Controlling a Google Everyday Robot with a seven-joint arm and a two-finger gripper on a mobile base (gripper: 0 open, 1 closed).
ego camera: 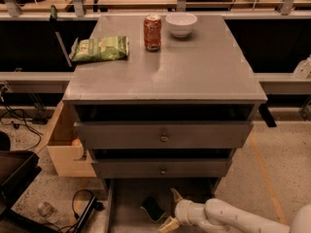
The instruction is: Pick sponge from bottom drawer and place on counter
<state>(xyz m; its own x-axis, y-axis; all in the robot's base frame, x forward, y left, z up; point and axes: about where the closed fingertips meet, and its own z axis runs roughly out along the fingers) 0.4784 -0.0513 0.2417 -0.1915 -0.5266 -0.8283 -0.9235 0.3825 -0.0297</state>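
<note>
The sponge [153,208], dark green face up, lies on the floor of the open bottom drawer [125,203] at the bottom of the camera view. My gripper [172,209] is low in the drawer just right of the sponge, its two pale fingers spread apart, one at the top [175,195] and one at the bottom [166,225]. The fingers are open and hold nothing. The white arm comes in from the lower right. The grey counter [194,67] is the cabinet top above.
On the counter stand a green snack bag [99,48], a red soda can [152,32] and a white bowl [181,24]. Two shut drawer fronts with round knobs [164,138] hang above the open drawer. A wooden box [63,144] sits left of the cabinet, cables and a bottle on the floor.
</note>
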